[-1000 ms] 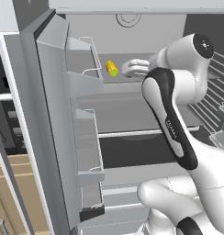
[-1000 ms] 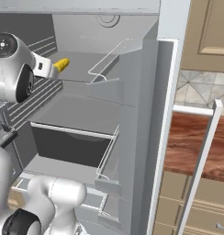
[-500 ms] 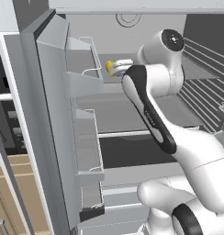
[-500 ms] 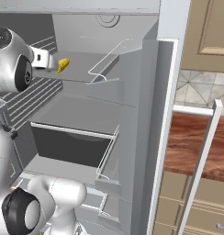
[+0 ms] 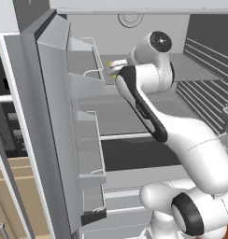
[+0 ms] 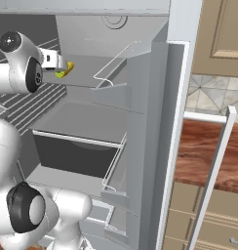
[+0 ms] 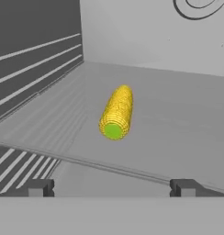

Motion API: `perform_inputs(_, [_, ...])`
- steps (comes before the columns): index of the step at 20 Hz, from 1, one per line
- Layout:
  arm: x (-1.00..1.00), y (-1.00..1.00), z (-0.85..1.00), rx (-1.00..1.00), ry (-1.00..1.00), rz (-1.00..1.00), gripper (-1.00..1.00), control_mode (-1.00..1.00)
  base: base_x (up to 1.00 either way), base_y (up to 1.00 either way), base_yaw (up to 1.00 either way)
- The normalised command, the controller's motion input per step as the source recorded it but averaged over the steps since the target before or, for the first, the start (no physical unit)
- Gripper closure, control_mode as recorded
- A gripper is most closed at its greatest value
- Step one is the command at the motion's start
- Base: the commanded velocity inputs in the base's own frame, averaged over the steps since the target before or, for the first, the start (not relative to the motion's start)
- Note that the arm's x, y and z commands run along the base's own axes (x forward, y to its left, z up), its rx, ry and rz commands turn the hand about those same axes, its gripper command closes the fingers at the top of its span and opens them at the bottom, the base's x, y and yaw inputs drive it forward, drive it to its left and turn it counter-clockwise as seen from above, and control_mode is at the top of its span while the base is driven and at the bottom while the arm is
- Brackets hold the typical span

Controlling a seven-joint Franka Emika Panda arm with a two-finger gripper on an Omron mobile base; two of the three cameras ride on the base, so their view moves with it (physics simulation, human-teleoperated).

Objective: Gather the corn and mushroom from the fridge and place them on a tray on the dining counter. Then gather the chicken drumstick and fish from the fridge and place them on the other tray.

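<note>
Open fridge door [image 5: 50, 116] at 9 o'clock in the left base view, three wire-railed door bins [image 5: 88, 140] stacked on it. Dark drawer [image 6: 72, 151] under grey shelf [image 6: 87, 117]. Wood-top counter [image 6: 204, 156] at 3 o'clock, right base view.

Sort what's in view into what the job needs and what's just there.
Needed for the job:
corn
gripper, open, short of the corn

Just there:
fridge shelf
door bins
drawer

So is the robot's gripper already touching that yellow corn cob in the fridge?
Apart. In the hand view the open gripper sits short of the yellow corn cob, with bare grey fridge shelf between them.
</note>
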Motion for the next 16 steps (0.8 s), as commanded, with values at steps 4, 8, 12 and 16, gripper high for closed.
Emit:
perform_inputs(4, [0.41,0.11,-0.1,0.0,0.0,-0.02,-1.0,-1.0,0.0,0.0,0.0])
perform_inputs(8, [0.32,0.1,-0.04,0.0,0.06,-0.04,-1.0,-1.0,0.0,0.0,0.0])
perform_inputs(12, [0.42,0.01,-0.01,0.0,0.09,-0.06,-1.0,-1.0,0.0,0.0,0.0])
perform_inputs(16, [0.51,0.0,-0.06,0.0,0.05,-0.05,-1.0,-1.0,0.0,0.0,0.0])
